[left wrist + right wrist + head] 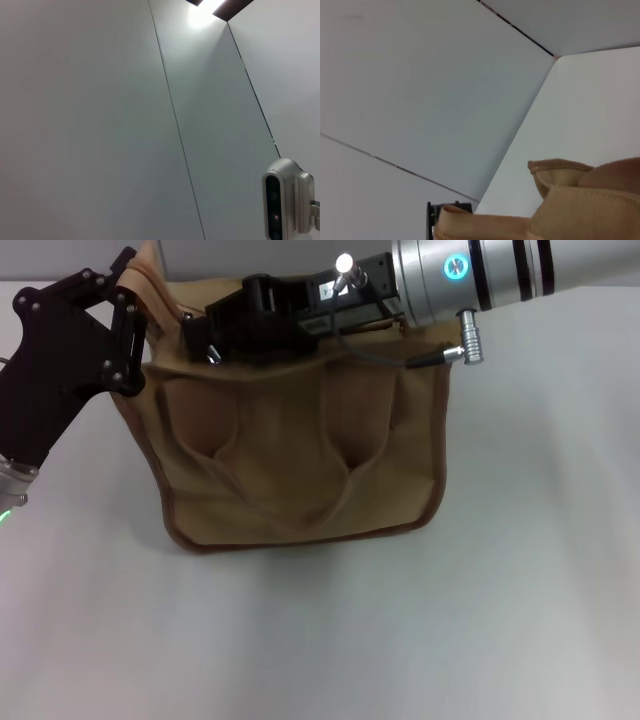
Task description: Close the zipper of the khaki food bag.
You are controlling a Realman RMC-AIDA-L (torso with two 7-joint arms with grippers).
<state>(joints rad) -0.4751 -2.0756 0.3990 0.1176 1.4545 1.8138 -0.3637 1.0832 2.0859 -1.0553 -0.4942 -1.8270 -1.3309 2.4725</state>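
The khaki food bag (300, 455) stands on the white table (420, 640), a boxy canvas tote with matte woven cloth and darker brown piping along its lower edge. One loop handle hangs slack against its front panel. At the bag's left top corner, the left gripper (118, 315), black and made of jointed links, grips the fabric edge between closed fingers. Above the bag's top panel, the right gripper (215, 340) reaches down where the zipper runs; whether it is open or closed cannot be told. Its glossy silver arm extends from the bag's right.
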